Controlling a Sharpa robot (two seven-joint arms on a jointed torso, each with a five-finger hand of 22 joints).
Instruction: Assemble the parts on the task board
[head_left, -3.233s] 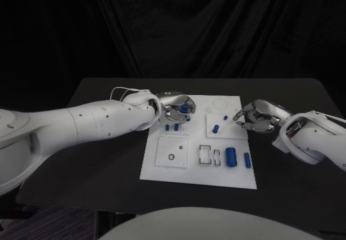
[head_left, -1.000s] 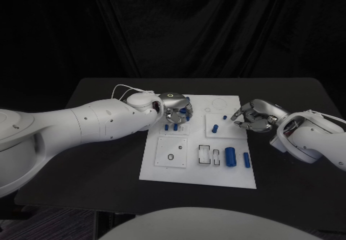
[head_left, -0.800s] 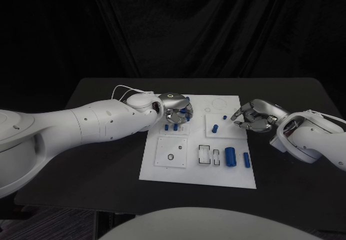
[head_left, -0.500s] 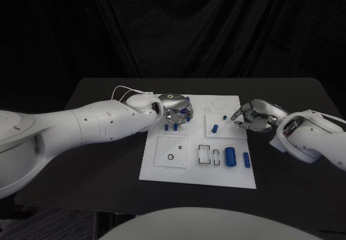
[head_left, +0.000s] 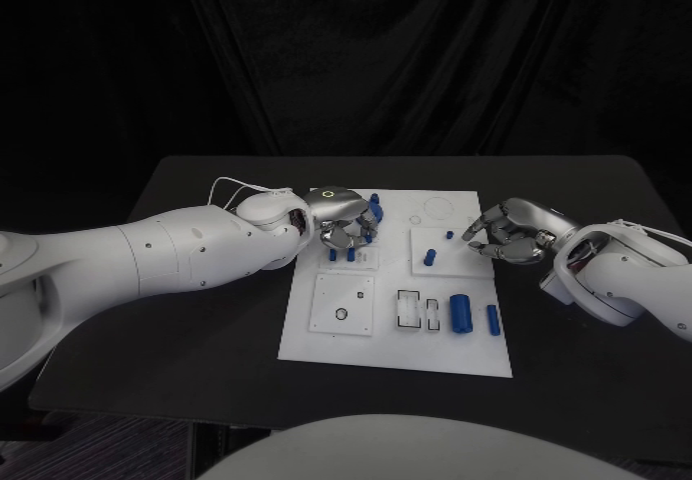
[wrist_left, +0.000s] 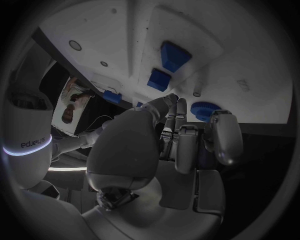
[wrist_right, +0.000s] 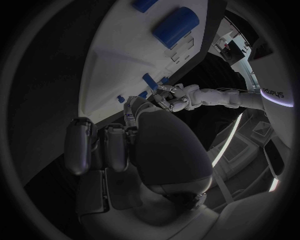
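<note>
The task board (head_left: 397, 340) is lying mid-table, w/ the left hand (head_left: 340, 222) hovering over its upper-left area, approx 10 o'clock from board centre. A blue peg (head_left: 376, 206) is standing just beside that hand, at its 1 o'clock. Can't tell whether the fingers are touching or pinching it; in the left wrist view the fingers (wrist_left: 220, 135) are curling down near a blue round part (wrist_left: 202, 110), but no clear grip is showing. Two small blue parts (head_left: 342, 255) are sitting just below the hand, at 6 o'clock.

The right hand (head_left: 511, 233) is hanging at the board's right edge, approx 2 o'clock from centre, fingers curled in, nothing visibly held. A slim blue part (head_left: 433, 258) is standing at its 8 o'clock, on a raised white square.

Lower on the board, a thick blue cylinder (head_left: 462, 312) and a thinner blue rod (head_left: 493, 320) are lying side by side, approx 4 o'clock.

Writing: "edueus"-like lettering, reading uncertain, is showing on a lit band in the left wrist view.
</note>
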